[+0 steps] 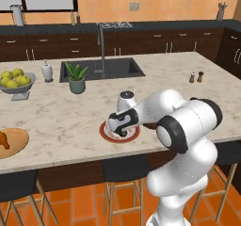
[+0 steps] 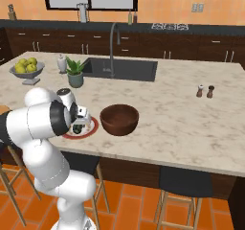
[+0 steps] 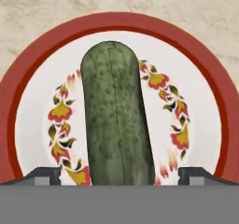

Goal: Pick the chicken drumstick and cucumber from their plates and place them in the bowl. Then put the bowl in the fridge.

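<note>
Marble counter (image 1: 61, 117) in my left base view — my gripper (image 1: 117, 127) hangs low over the red-rimmed plate (image 1: 133, 135). Right base view: bowl (image 2: 119, 119) just beside that plate. Hand view: cucumber (image 3: 116, 125) lies on the plate between my spread fingertips (image 3: 44, 175) — gripper open.

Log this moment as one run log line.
phase: reaching cucumber | gripper: open, straddling it | on red-rimmed plate | drumstick on wooden plate | bowl empty
</note>
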